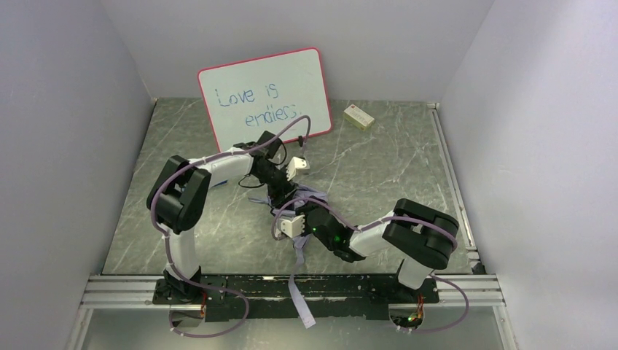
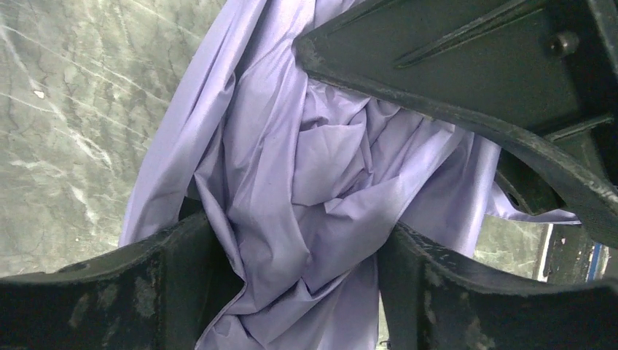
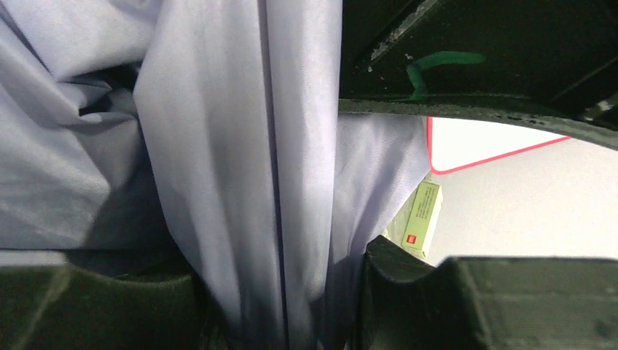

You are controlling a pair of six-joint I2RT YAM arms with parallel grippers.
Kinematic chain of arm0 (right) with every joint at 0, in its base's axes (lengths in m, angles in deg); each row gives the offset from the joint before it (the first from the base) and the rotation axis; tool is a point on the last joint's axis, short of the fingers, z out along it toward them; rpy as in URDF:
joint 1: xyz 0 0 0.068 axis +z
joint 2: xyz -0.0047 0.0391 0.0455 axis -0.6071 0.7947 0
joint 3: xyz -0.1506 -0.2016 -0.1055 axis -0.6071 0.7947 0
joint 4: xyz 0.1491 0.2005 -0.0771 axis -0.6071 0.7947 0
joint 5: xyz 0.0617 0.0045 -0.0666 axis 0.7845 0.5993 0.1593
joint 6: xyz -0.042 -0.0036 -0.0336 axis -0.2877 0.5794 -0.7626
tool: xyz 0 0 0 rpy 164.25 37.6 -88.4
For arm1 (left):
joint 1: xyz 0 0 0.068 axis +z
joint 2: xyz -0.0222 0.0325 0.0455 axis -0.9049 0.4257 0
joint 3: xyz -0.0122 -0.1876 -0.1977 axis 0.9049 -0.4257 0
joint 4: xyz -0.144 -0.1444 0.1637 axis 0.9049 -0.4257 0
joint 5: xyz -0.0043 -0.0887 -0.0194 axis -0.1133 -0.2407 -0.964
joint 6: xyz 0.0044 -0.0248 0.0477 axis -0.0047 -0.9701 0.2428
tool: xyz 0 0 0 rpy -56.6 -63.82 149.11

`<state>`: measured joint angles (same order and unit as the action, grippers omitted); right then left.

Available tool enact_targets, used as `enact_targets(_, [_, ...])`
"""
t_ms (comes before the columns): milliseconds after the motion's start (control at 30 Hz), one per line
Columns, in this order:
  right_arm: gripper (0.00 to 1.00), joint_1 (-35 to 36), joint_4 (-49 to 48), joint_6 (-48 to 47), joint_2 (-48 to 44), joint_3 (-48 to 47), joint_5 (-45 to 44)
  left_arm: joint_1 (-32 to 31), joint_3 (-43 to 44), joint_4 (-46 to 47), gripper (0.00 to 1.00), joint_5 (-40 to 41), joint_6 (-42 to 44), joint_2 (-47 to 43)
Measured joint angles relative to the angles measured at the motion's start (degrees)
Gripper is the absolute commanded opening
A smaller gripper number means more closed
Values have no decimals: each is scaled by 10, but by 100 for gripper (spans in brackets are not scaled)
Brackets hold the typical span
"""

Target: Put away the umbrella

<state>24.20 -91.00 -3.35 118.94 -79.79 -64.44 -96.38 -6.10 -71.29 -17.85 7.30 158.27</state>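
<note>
Where your right gripper [image 3: 324, 175] closed, its two fingers were clamped on gathered folds of the umbrella [image 2: 321, 168], the fabric running straight through between them. Your left gripper [image 2: 306, 146] stood with its fingers wide apart around a bunched mass of the same canopy. Cloth touched both fingers, but I could not tell whether they were pressing it.

I counted one umbrella, lying crumpled on the table [image 1: 386, 175] at mid-depth beneath the two grippers. One long lavender strap [image 1: 299, 297] trailed from it toward you, over the rail at the table's near edge.

Two arms were in use. Your left arm [image 1: 211, 171] rose from its base, bent at the elbow and reached rightward and down onto the umbrella. Your right arm [image 1: 379, 233] lay low and folded, reaching leftward so that its gripper met the umbrella just nearer to you than the left one.

Further back I counted one red-framed whiteboard [image 1: 266, 95] leaning on the rear wall and one small pale box [image 1: 358, 117] beside it, both well apart from the umbrella.
</note>
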Motion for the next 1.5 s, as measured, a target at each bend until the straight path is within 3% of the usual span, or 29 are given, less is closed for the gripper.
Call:
enact_targets(167, [8,0,2,-1,-1,0,2,-5,5,0,53,18,16,8])
enact_targets(367, [10,0,9,1,-2,0,0,-22,10,-7,20,34,43,16])
enact_targets(467, [25,-2,24,2,-10,0,-3,-33,10,-9,8,46,57,12])
enact_targets(633, [57,-5,72,10,-48,4,11,-47,6,-10,5,53,70,5])
enact_targets(767, [67,-4,114,46,-111,11,31,-50,-1,0,5,65,66,-2])
enact_targets(1067, [66,-4,212,182,-300,9,77,-64,-31,45,5,128,51,-30])
enact_targets(1200, [63,-3,255,308,-381,-1,91,-65,-35,75,5,162,44,-32])
enact_targets(1500, [57,-3,349,699,-487,-7,54,-65,-45,174,5,257,49,-27])
